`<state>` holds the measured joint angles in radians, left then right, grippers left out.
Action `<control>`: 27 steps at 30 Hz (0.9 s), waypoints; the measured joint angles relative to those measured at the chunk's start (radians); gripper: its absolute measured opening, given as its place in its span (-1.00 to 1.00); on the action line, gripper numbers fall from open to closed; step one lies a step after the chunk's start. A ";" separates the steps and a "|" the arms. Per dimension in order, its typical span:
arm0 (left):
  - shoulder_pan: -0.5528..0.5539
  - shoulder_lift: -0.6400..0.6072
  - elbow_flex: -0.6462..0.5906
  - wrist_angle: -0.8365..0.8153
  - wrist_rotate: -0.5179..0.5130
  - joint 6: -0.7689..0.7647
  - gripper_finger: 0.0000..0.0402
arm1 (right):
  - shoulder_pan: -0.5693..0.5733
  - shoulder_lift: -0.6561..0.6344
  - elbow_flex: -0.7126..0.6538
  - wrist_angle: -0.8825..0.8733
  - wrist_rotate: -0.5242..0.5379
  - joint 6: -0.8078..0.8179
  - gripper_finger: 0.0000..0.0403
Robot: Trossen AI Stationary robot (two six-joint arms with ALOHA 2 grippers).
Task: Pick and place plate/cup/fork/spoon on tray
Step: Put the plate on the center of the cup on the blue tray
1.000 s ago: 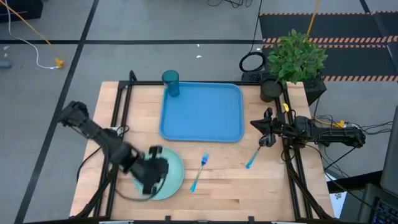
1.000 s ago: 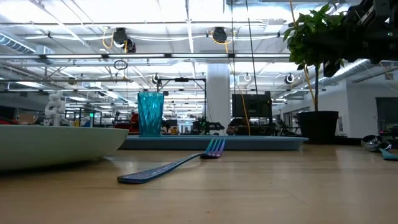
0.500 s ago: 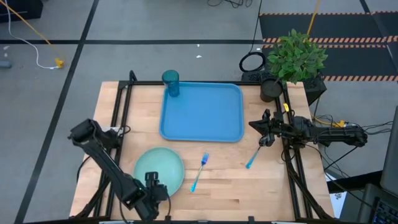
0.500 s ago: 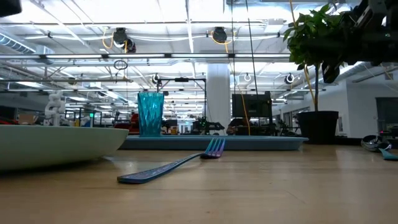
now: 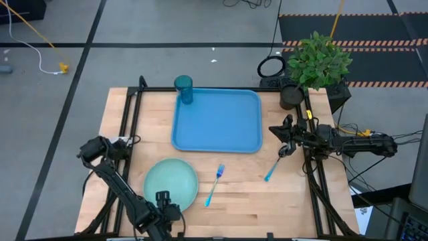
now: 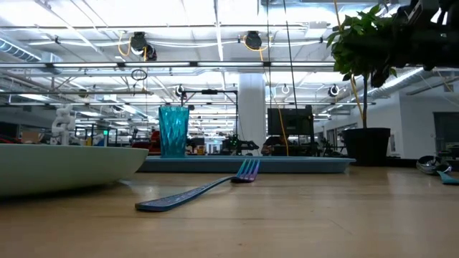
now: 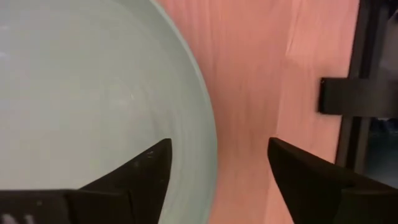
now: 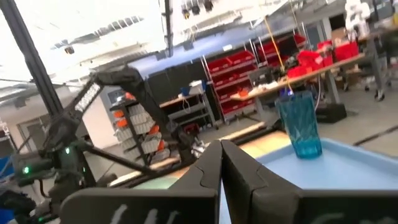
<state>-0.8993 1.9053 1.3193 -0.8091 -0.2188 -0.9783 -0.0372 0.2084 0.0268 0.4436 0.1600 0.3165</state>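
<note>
Pale wooden table [image 5: 234,181], grey floor [image 5: 134,40], potted plant [image 5: 317,63]

Behind your wooden table [image 5: 234,194] you see a grey floor [image 5: 167,40], striped mats [image 5: 348,27], a potted plant [image 5: 317,63] and ceiling strip lights [image 6: 215,14].

A pale wood-grain bench [image 5: 234,187] carries a bright blue tray [image 5: 217,120] at its far middle. On the tray's far left corner stands a translucent teal cup [image 5: 184,89]. Near the bench's front left corner lies a pale mint-green plate [image 5: 171,185]. Beside it lies a blue and purple fork [image 5: 214,185]. Toward the right edge lies a spoon [image 5: 273,165] with a light blue handle and dark shiny bowl. A green-leaved plant [image 5: 317,61] in a dark pot fills the far right corner.
</note>
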 joint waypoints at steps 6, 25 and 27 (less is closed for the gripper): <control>0.002 0.018 0.000 -0.001 0.001 0.008 -0.08 | 0.000 0.005 0.000 0.064 -0.001 -0.041 -1.00; 0.029 0.006 0.000 -0.003 0.062 0.059 -0.96 | 0.000 0.005 0.000 0.106 -0.007 -0.022 -1.00; 0.029 0.006 0.000 0.000 0.055 0.045 -0.95 | 0.000 0.005 0.000 0.106 -0.009 -0.015 -1.00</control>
<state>-0.8707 1.9114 1.3193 -0.8088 -0.1639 -0.9335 -0.0372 0.2138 0.0265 0.5492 0.1515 0.3016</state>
